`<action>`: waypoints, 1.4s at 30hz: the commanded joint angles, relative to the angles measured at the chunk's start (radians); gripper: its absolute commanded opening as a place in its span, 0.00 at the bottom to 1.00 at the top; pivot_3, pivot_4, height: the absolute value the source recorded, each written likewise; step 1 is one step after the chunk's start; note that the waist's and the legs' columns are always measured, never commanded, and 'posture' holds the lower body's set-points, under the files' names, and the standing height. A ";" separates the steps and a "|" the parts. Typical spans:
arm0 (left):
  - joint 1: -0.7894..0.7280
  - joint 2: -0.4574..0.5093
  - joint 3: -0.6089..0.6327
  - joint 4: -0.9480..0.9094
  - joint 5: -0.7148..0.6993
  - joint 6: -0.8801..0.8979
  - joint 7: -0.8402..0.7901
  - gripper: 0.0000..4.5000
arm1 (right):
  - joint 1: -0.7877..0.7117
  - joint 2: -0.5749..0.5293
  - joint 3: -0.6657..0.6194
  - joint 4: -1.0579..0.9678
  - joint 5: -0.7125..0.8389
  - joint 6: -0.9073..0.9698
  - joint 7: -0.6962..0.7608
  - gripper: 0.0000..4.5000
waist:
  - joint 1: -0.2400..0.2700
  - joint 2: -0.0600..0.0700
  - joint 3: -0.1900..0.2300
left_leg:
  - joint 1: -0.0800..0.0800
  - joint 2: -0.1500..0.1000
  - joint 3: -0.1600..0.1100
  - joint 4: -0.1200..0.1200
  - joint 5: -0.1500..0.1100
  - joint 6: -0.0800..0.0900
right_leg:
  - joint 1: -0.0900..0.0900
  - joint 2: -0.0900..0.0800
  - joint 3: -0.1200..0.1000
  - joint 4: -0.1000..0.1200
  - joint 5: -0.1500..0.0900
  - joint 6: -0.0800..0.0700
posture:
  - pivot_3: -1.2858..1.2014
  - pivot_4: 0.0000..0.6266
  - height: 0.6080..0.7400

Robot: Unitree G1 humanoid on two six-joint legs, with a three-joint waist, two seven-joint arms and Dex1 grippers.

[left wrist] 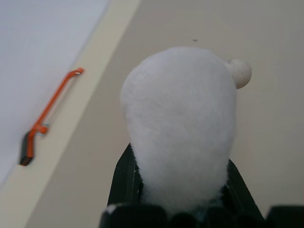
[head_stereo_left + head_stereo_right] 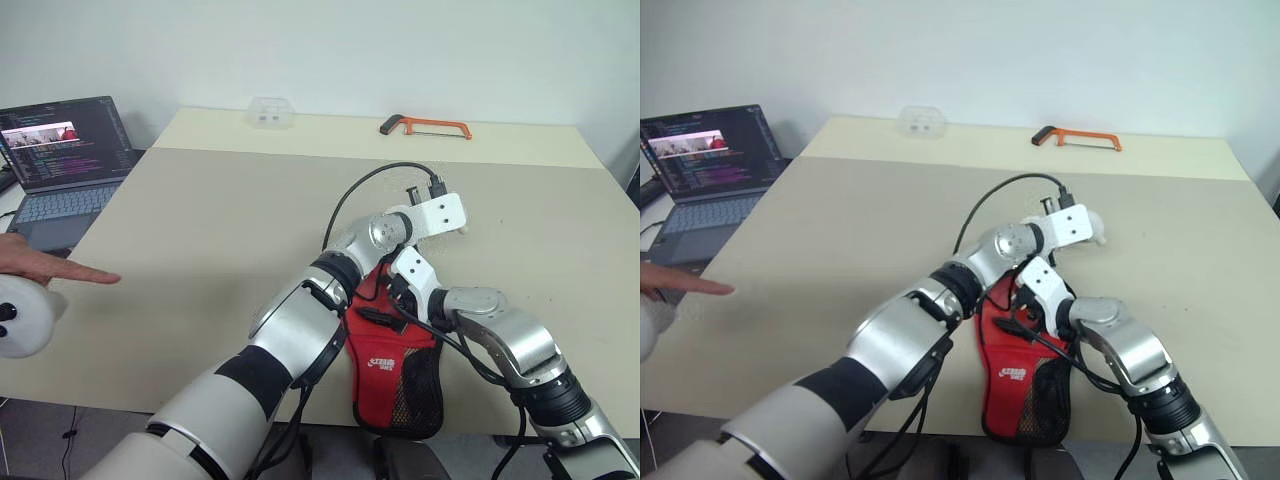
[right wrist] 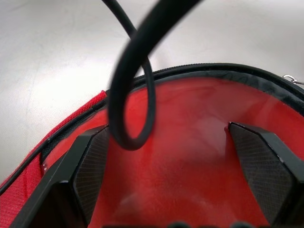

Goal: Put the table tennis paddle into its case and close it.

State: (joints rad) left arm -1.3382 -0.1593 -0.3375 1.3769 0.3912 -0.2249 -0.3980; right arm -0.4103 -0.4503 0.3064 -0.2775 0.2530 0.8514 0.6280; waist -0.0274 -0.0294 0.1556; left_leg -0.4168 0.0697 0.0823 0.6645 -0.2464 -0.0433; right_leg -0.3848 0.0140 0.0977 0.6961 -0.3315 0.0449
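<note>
Two grippers at one open case

Holds right gripper (image 3: 166,133) with black fingers wide apart, straddling the glossy round red face of the table tennis paddle (image 3: 190,190) lying between them inside the paddle-shaped red-and-black soft zip case (image 2: 395,390); probably steadying it for zipping. Shows black zip edge arcing just beyond those fingertips, apparently not yet closed. Clamps left gripper (image 1: 179,161) fingers on a white fuzzy lump (image 1: 178,109) filling the gap between them, away from the case. Purpose unclear.

White logo on case (image 2: 383,364), seemingly unreadable.
</note>
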 commanded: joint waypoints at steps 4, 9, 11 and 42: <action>0.022 0.000 0.018 -0.028 -0.013 0.013 -0.136 0.51 | 0.001 0.010 0.024 0.074 -0.018 -0.004 0.005 0.96 | -0.003 0.000 0.000 | 0.000 0.000 0.000 0.000 -0.001 0.001 | 0.000 0.000 0.000 0.000 0.000 0.000 | 0.52 0.24 1.00; 0.020 0.045 0.050 -0.043 -0.038 -0.004 -0.207 0.94 | -0.020 0.014 0.028 0.109 -0.023 -0.029 0.017 0.96 | -0.005 0.000 0.000 | 0.001 0.000 0.000 0.000 -0.001 0.001 | 0.000 0.000 0.001 0.001 0.000 0.000 | 0.52 0.24 1.00; 0.009 0.069 0.068 -0.052 -0.053 -0.014 -0.238 0.99 | -0.025 0.005 0.027 0.115 -0.021 -0.040 0.034 0.96 | -0.006 0.000 0.000 | 0.001 0.000 0.000 0.000 -0.001 0.001 | 0.000 0.000 0.000 0.002 0.000 0.000 | 0.52 0.24 1.00; 0.662 0.472 0.085 -1.269 -0.590 0.616 -0.806 0.99 | -0.248 -0.296 -0.400 0.030 0.293 0.117 0.229 0.96 | 0.000 0.001 0.001 | 0.000 0.007 -0.002 0.003 -0.001 0.001 | 0.000 0.001 -0.001 0.002 0.000 -0.002 | 0.52 0.24 1.00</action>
State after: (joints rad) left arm -0.6735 0.3243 -0.2287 0.1520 -0.2261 0.4208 -1.2537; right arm -0.6205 -0.7595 -0.0505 -0.2964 0.5430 0.9504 0.9108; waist -0.0272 -0.0282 0.1562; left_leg -0.4167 0.0766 0.0803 0.6671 -0.2474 -0.0419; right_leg -0.3849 0.0152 0.0973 0.6981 -0.3319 0.0429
